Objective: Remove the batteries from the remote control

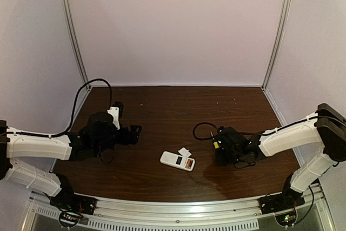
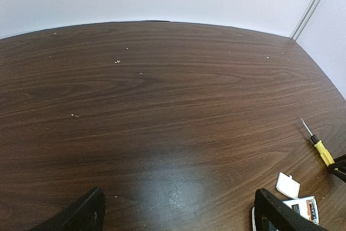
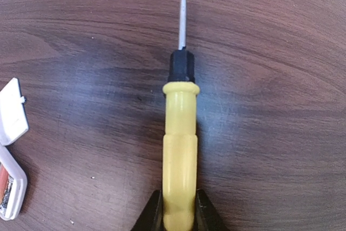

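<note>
Flat near the middle of the dark wood-grain table [image 1: 162, 106]: the small white bar-shaped remote control [image 1: 176, 160], compartment open at its right end. Inside that compartment, an orange-toned strip, probably one of the batteries [image 1: 187, 164]; too small here to make out a second. Just beyond the remote, a small flat white cover piece [image 1: 185, 152]. To the right, the right gripper [image 3: 180, 212], clamped on the handle of a yellow-handled screwdriver [image 3: 180, 144], thin metal tip pointing away from the wrist. Well off to the left, the left gripper [image 2: 178, 212], fingers spread wide over bare wood.
</note>
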